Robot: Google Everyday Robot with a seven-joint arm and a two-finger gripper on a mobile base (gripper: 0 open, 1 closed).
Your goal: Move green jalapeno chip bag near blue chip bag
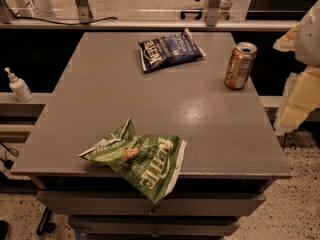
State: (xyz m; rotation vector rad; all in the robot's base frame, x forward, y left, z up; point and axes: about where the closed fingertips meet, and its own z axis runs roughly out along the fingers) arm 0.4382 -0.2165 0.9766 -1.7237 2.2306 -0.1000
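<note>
The green jalapeno chip bag [140, 159] lies crumpled at the front edge of the grey table [110, 99], with its lower corner hanging over the edge. The blue chip bag [169, 50] lies flat at the back of the table, right of the middle. The two bags are far apart. My gripper [300, 91] shows as pale yellowish parts at the right edge of the view, beyond the table's right side. It is away from both bags and touches nothing.
A gold drink can [240, 65] stands upright near the table's right edge. A white pump bottle [19, 86] stands on a ledge to the left. Drawers sit under the tabletop, and a rail runs behind the table.
</note>
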